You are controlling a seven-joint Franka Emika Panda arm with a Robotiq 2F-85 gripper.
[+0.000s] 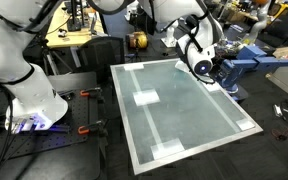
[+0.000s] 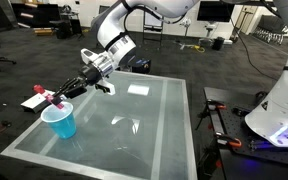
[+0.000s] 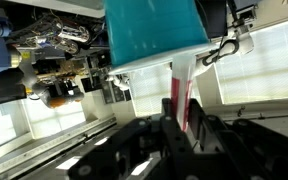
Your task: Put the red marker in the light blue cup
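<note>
Surface (image 2: 164, 125): shiny glass.
Tool (image 2: 63, 94): pinching marker (image 2: 50, 97).
Tip: center over cup (image 2: 60, 122), then let go.

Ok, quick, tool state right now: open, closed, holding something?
Tool: closed on the thin red marker with a whitish end, close to the light blue tapered plastic cup.

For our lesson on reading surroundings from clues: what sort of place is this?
Probably a robotics lab: a white robot arm stands beside a glass-topped table, a cluttered workbench sits behind it, and computer monitors stand on desks at the back.
</note>
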